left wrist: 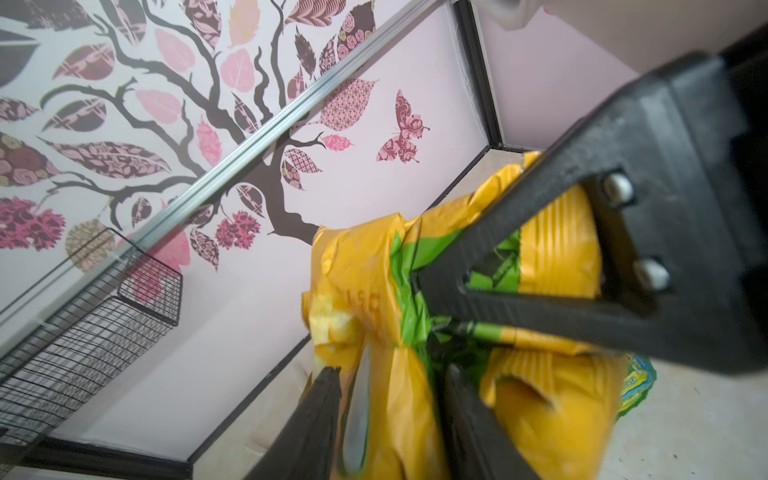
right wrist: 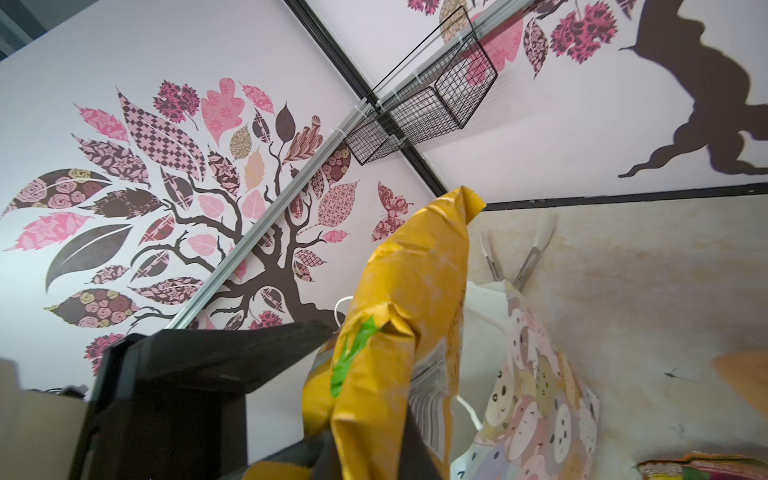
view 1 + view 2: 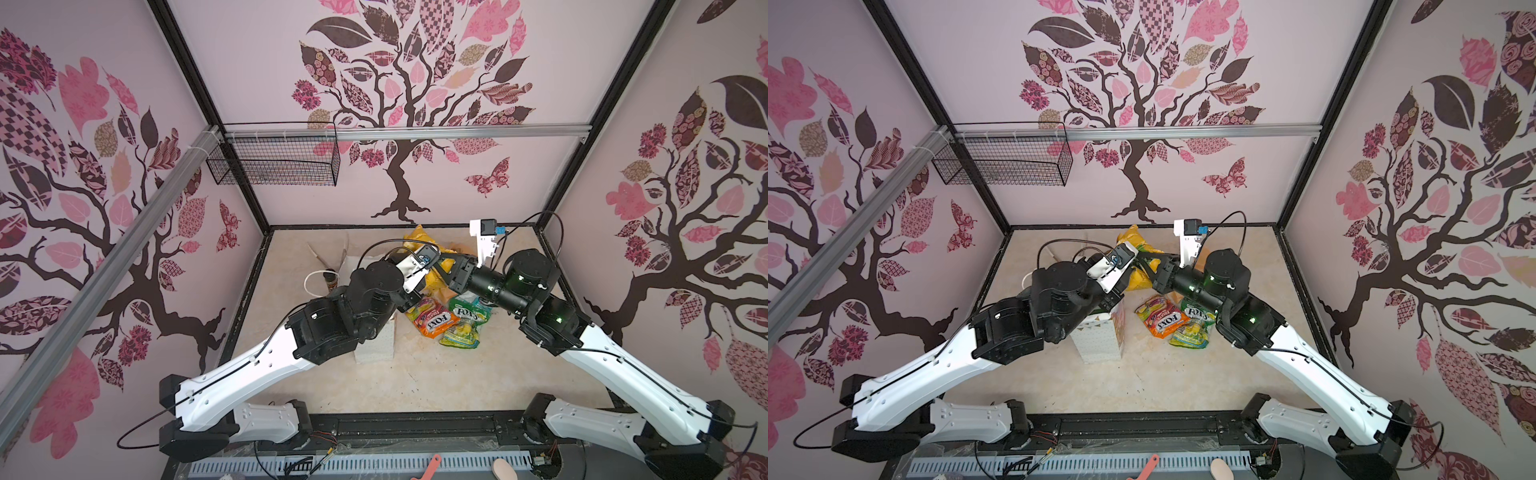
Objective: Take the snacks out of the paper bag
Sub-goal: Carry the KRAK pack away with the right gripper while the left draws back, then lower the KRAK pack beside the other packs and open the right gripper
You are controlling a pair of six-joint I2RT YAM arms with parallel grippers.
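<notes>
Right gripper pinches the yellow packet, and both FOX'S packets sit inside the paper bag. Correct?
No. The right gripper does pinch the yellow packet, but the orange-red FOX'S packet and green-yellow FOX'S packet lie on the table outside the paper bag, in both top views.

White shells, black joints, thin black cables on left arm (image 3: 241,370) and right arm (image 3: 615,365). Right end effector (image 1: 424,282): black, two white screws.

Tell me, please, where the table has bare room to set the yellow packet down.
The table is barest in front, between the paper bag, the FOX'S packets and the front rail. The far right corner is also free. Mid-table is crowded: bag, packets, jar, and the yellow packet held aloft.
</notes>
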